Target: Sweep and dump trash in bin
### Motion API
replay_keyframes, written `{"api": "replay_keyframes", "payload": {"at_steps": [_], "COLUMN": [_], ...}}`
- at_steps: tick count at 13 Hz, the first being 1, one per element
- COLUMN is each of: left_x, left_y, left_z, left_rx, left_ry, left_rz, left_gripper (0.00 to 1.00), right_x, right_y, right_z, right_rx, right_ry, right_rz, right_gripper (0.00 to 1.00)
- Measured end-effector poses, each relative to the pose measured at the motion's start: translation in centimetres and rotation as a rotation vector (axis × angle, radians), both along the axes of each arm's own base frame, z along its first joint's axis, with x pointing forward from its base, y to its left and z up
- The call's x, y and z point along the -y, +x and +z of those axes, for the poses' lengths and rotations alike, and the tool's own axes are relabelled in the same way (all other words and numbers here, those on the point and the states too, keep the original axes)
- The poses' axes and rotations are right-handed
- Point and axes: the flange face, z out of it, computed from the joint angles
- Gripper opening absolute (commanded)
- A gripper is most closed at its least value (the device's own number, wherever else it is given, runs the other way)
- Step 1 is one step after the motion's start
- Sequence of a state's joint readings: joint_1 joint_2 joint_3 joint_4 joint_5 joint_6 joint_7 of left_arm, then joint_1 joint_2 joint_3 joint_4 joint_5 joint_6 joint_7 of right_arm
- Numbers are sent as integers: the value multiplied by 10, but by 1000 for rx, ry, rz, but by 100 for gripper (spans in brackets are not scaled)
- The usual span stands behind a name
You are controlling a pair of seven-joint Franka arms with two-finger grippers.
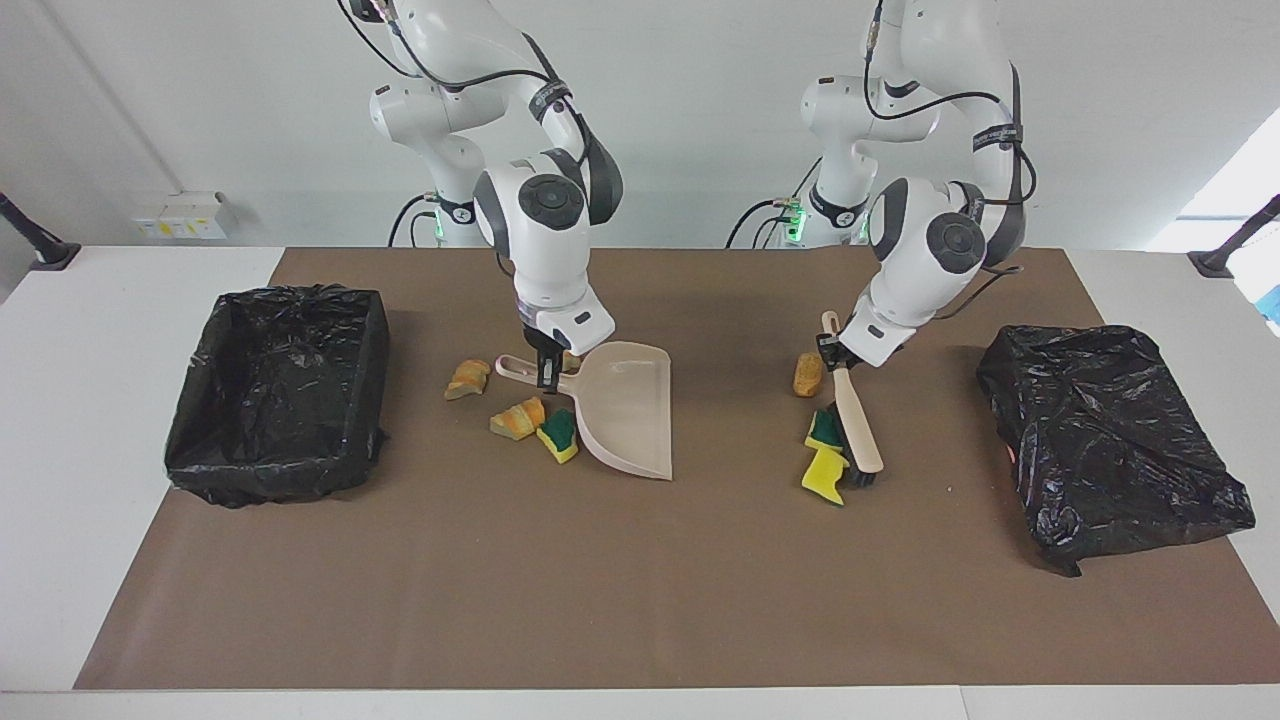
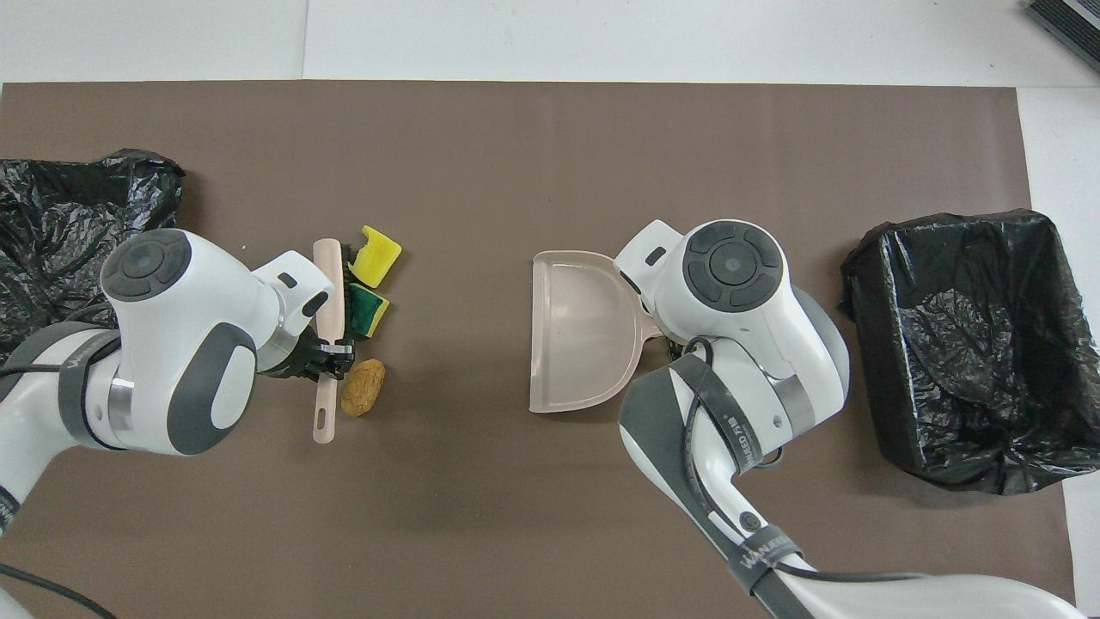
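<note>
My right gripper (image 1: 545,374) is shut on the handle of the beige dustpan (image 1: 625,410), which is held with its handle off the table and its mouth toward the left arm's end. My left gripper (image 1: 831,348) is shut on the beige brush (image 1: 857,430). The bristles press against a green-backed sponge scrap (image 1: 823,430) and a yellow scrap (image 1: 824,476). An orange-tan chunk (image 1: 807,373) lies beside the brush handle. More trash sits by the dustpan's handle: three bread chunks (image 1: 468,378) (image 1: 518,418) and a sponge scrap (image 1: 558,434). In the overhead view the brush (image 2: 326,292) and dustpan (image 2: 576,344) show; the right gripper is mostly hidden there.
An open bin lined with black plastic (image 1: 280,390) stands toward the right arm's end of the table. A crumpled black bag (image 1: 1110,440) lies toward the left arm's end. Brown paper (image 1: 640,600) covers the table.
</note>
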State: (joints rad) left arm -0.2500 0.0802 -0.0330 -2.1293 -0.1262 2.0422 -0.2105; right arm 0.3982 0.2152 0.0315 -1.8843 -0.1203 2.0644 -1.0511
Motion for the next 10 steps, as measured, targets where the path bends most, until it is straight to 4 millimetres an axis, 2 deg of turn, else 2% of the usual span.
{"api": "replay_keyframes", "payload": {"at_steps": [3,6,10], "left_x": [36,83,139], "left_y": [-14,-38,-75], "left_z": [1,6,15], "left_rx": [-3,-16,-45], "left_ry": [-2,-23,-20], "left_rz": [-67,-123,-136], "left_gripper": [0,0,0], "right_x": [-1,-1,-1], "right_y": [-4,-7,-7], "right_z": [-11,-19,-20], "right_rx": [-9,-7,-7], "right_ry": [32,39,41], "right_rz": [-13,-13,-12], "right_gripper": [0,0,0]}}
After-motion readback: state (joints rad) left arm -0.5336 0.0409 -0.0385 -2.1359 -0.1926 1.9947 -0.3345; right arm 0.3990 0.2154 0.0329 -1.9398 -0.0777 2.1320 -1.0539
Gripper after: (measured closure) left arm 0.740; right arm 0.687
